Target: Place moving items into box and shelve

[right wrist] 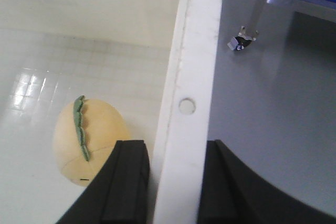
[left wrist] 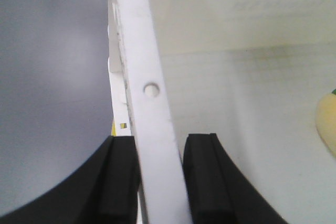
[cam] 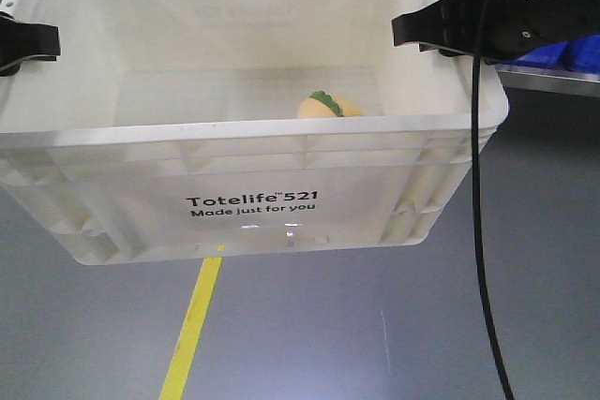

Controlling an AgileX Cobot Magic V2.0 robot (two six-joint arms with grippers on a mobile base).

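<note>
Currently left gripper and right gripper are pinching opposite rims of white plastic tote box, jaws narrowed onto them; tan green-striped rounded toy is lying inside.

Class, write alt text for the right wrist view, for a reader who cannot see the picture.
The right gripper clamps the rim of the white box, with one black jaw on each side. Inside the box, left of the rim, a tan bun-shaped toy with a green strip lies on the bottom; outside is grey floor.
</note>
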